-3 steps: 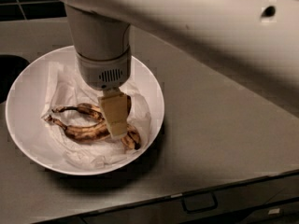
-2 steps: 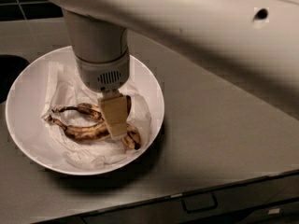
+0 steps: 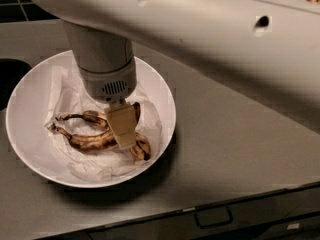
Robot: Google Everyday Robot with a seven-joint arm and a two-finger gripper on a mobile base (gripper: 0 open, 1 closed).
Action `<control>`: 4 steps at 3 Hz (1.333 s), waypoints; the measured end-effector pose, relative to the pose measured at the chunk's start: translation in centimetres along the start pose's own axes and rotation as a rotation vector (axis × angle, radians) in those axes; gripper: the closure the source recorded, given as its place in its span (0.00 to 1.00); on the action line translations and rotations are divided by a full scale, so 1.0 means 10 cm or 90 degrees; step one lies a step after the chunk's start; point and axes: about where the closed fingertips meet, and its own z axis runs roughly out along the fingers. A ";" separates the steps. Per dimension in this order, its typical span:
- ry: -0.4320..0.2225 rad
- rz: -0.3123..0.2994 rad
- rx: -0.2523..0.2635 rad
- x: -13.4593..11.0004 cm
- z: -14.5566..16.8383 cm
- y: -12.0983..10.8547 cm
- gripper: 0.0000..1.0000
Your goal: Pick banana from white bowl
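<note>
The wide white bowl sits on the grey counter at the left, lined with crumpled white paper. The banana lies in it: long, curved, yellow-brown with dark streaks, its thin stem pointing left. A shorter dark banana lies just behind it. My gripper hangs straight down from the grey wrist into the bowl, right at the banana's middle. The wrist and the beige gripper part hide the bananas' right portions.
The grey counter stretches to the right of the bowl. A dark recess lies at the left edge. The counter's front edge has a drawer handle below it. My white arm spans the top of the view.
The wrist has sunk slightly toward the bowl and the arm link has shifted a little left. The gripper stays over the banana's middle. The bananas have not moved.
</note>
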 end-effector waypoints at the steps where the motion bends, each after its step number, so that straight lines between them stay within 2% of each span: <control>1: 0.000 0.000 0.000 0.00 0.00 0.00 0.32; 4: 0.015 0.001 -0.013 0.06 0.07 0.04 0.30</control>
